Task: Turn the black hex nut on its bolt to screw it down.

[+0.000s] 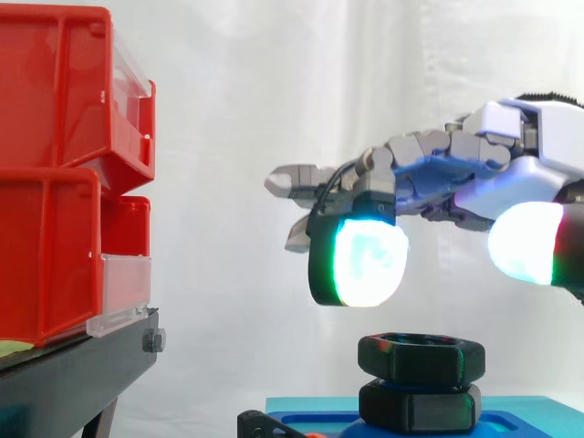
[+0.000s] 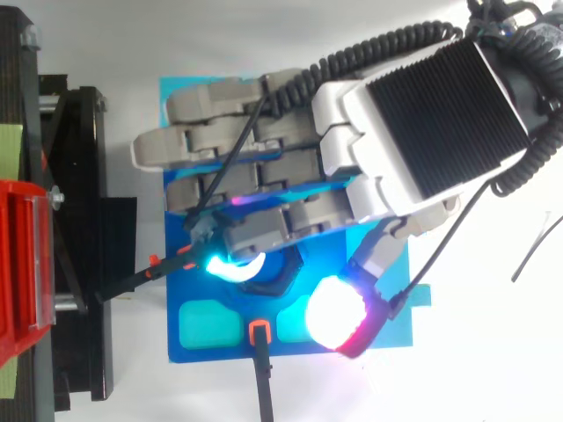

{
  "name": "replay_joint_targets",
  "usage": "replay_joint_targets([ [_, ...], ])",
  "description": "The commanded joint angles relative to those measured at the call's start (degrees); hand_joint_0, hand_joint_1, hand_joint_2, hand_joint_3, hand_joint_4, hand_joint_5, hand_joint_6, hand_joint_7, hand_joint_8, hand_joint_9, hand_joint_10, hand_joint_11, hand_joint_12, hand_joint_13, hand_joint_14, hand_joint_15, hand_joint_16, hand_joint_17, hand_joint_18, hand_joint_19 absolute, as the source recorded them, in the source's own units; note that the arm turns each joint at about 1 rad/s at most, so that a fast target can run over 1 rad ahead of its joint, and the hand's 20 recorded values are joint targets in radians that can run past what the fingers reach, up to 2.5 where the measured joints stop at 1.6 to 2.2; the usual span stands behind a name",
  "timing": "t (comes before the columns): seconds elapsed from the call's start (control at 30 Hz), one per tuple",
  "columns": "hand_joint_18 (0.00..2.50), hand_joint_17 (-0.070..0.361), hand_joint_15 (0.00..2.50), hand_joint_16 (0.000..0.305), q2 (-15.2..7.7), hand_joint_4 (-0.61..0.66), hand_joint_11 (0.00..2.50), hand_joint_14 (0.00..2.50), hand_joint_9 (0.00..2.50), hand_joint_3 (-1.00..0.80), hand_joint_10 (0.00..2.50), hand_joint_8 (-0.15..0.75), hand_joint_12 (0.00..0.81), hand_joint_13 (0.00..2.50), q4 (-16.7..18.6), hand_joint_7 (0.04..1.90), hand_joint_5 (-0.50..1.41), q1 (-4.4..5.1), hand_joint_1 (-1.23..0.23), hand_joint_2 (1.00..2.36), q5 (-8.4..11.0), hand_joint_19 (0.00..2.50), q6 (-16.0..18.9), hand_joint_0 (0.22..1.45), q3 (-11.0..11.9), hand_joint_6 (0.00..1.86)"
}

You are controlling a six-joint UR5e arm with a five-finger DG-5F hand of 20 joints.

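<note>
The black hex nut [image 1: 422,358] sits on top of a second black hex piece [image 1: 420,407] on the blue base [image 1: 306,408], low in the side view. My hand [image 1: 438,169] comes in from the right and hovers above the nut without touching it. Most fingers reach out level to the left. One finger bends down, and its green-white pad [image 1: 365,260] hangs a little above the nut's left side. The thumb's white-red pad [image 1: 527,242] stays up to the right. From above, my hand [image 2: 264,176] covers most of the blue base [image 2: 207,327], and part of the nut [image 2: 281,280] shows beneath it.
Red bins [image 1: 55,182] are stacked on a black stand [image 1: 78,374] at the left, well apart from the nut. Two black rods with orange ends [image 2: 259,332] lie against the base's front and left edges. A white curtain hangs behind.
</note>
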Motion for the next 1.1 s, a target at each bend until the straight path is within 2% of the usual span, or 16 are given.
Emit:
replay_joint_targets([
  [0.0, 0.08, 0.120, 0.00, 0.053, 0.0, 0.26, 0.21, 0.00, 0.49, -0.50, 0.00, 0.312, 0.363, 0.14, 0.3, 1.15, -0.11, 1.25, -0.45, 1.00, 0.72, 0.07, 0.1, 0.52, 0.4, 0.50],
  [0.03, 0.08, 0.120, 0.00, 0.053, 0.0, 0.27, 0.20, 0.00, 0.49, -0.50, 0.00, 0.312, 0.362, 0.14, 1.0, 1.15, -0.11, 1.96, -0.44, 1.00, 1.52, 0.07, 0.3, 0.52, 0.4, 0.50],
  [0.1, 0.08, 0.120, 0.00, 0.053, 0.0, 0.26, 0.21, 0.00, 0.49, -0.50, 0.01, 0.310, 0.363, 0.14, 1.2, 1.15, -0.11, 2.48, -0.44, 1.00, 2.13, 0.07, 0.1, 0.52, 0.4, 0.50],
  [0.13, 0.04, 0.119, 0.00, 0.053, -0.1, 0.27, 0.23, 0.00, 0.46, -0.50, 0.01, 0.307, 0.360, 0.11, 1.0, 1.11, -0.12, 4.33, -0.42, 1.00, 3.62, 0.10, 0.0, 0.52, 0.4, 0.52],
  [0.17, 0.08, 0.120, 0.00, 0.053, -0.1, 0.27, 0.21, 0.00, 0.49, -0.50, 0.01, 0.310, 0.363, 0.14, 0.8, 1.14, -0.11, 4.86, -0.44, 1.00, 3.98, 0.07, 0.1, 0.52, 0.4, 0.50],
  [0.27, 0.09, 0.120, 0.00, 0.053, 0.0, 0.26, 0.21, 0.00, 0.49, -0.50, 0.00, 0.311, 0.363, 0.14, -1.4, 1.14, -0.11, 5.74, -0.44, 1.00, 6.61, 0.06, -0.2, 0.52, 0.4, 0.50],
  [0.33, 0.08, 0.120, 0.00, 0.053, 0.0, 0.27, 0.21, 0.00, 0.49, -0.50, 0.01, 0.310, 0.363, 0.14, -1.7, 1.14, -0.11, 5.91, -0.44, 1.00, 6.79, 0.07, -0.3, 0.52, 0.4, 0.50],
  [0.43, 0.09, 0.120, 0.00, 0.053, 0.0, 0.26, 0.21, 0.00, 0.49, -0.50, 0.00, 0.311, 0.363, 0.14, -2.3, 1.17, -0.10, 6.79, -0.44, 1.00, 7.49, 0.08, -0.5, 0.52, 0.4, 0.50],
  [0.63, 0.09, 0.120, 0.00, 0.053, -0.1, 0.25, 0.20, 0.00, 0.49, -0.50, 0.00, 0.313, 0.363, 0.14, -3.0, 1.11, -0.11, 6.88, -0.44, 1.00, 7.49, 0.07, -0.6, 0.52, 0.3, 0.55],
  [0.7, 0.09, 0.120, 0.00, 0.053, 0.0, 0.24, 0.21, 0.00, 0.49, -0.50, 0.01, 0.314, 0.363, 0.14, -2.7, 1.09, -0.11, 6.88, -0.44, 1.00, 7.49, 0.07, -0.7, 0.52, -0.6, 0.56],
  [1.07, 0.10, 0.120, 0.00, 0.053, -0.1, 0.24, 0.22, 0.00, 0.49, -0.50, 0.00, 0.312, 0.361, 0.14, -3.1, 1.02, -0.12, 5.12, -0.45, 1.00, 6.52, 0.06, -1.4, 0.52, -0.7, 0.61],
])
